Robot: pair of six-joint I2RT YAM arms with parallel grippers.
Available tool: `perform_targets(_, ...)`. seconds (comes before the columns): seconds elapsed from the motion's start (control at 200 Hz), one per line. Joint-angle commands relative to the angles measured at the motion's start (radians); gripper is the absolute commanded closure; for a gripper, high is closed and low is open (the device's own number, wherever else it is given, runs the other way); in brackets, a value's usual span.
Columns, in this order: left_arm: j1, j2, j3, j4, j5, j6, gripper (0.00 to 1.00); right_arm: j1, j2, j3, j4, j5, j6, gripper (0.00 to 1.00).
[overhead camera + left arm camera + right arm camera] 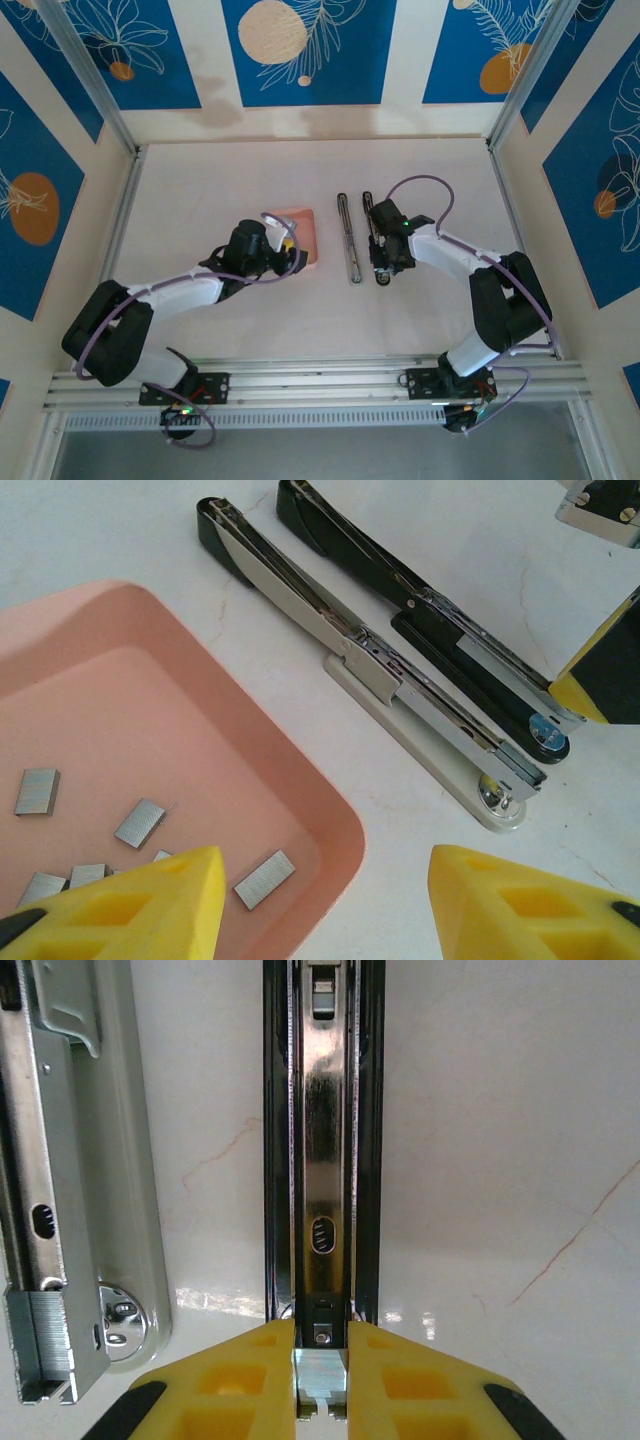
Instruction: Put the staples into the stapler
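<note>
Two staplers lie opened flat side by side. The black stapler [370, 225] [420, 610] [322, 1110] has its metal rail facing up. My right gripper [380, 268] [321, 1328] sits at the near end of that rail, shut on a small grey strip of staples [320, 1372] that is in line with the channel. Several loose staples [264, 879] lie in the salmon-pink tray [302, 232] [230, 710]. My left gripper [291, 258] [325, 880] hovers over the tray's corner, open, with nothing between its yellow fingers [160, 900].
A white-and-silver stapler [347, 240] [400, 695] [90, 1160] lies just left of the black one, between it and the tray. One yellow finger [600, 675] of the right gripper shows at the black stapler's end. Aluminium rails edge the white tabletop [220, 180].
</note>
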Motion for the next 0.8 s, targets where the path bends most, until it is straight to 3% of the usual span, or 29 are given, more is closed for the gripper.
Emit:
perform_targets(0.0, -0.015, -0.006, 0.017, 0.006, -0.007, 0.018, 0.44, 0.008, 0.017, 0.018, -0.035, 0.011, 0.018, 0.83)
perform_targets(0.795, -0.018, -0.002, 0.02, 0.013, -0.002, 0.021, 0.44, 0.023, -0.008, 0.018, -0.082, 0.02, 0.07, 0.79)
